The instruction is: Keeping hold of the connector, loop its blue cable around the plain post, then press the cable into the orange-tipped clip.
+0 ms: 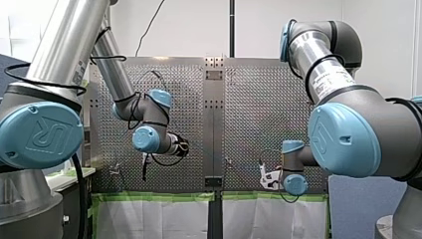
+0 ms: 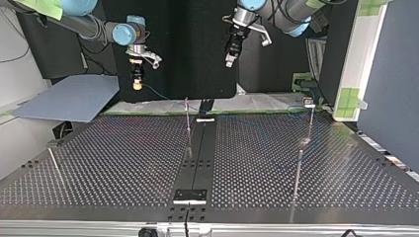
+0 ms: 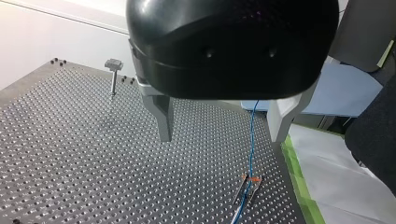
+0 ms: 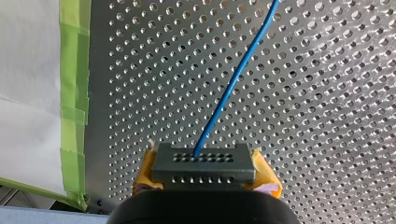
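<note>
connector (image 4: 204,162) is being pinched in my right gripper (image 4: 205,174), blue cable (image 4: 236,77) trailing ahead; my left gripper (image 3: 220,137) is hanging spread.

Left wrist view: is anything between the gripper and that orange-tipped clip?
Nothing visible stands between them. The clip sits on the table ahead of my left gripper, which is open. Only the cable runs along it.

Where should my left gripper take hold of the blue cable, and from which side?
Probably the straight span of the blue cable next to the orange-tipped clip, the left gripper coming down from above, jaws open either side: the cable is thin and runs straight there.
</note>
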